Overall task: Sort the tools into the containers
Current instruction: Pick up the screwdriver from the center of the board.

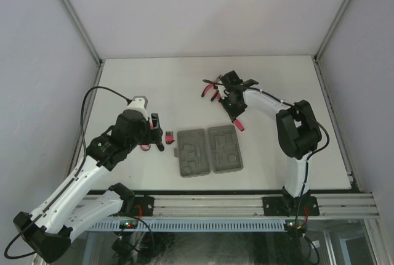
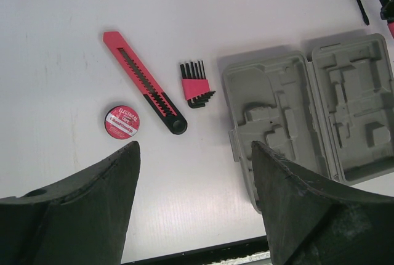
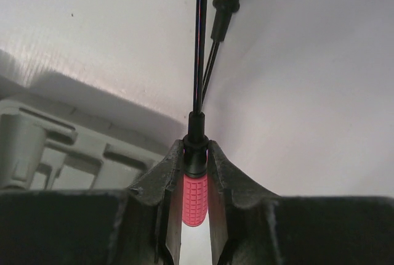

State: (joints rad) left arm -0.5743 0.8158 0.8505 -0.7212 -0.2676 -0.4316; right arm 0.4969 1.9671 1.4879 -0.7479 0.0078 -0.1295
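Progress: case (image 2: 289,111) slots look empty, nothing sorted yet. Right end effector (image 3: 195,152) pinches screwdriver (image 3: 194,203) by its red handle, case just to its left. Left end effector (image 2: 194,148) is spread and holds nothing; utility knife (image 2: 144,83), hex key set (image 2: 196,85) and tape roll (image 2: 122,122) lie ahead of it on surface (image 2: 74,18). Only top view shows pliers (image 1: 211,90) near right end effector.

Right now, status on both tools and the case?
Left tool open, empty. Right tool shut on red-handled long thin screwdriver. Grey plastic hinged case open. Another driver beside tip.
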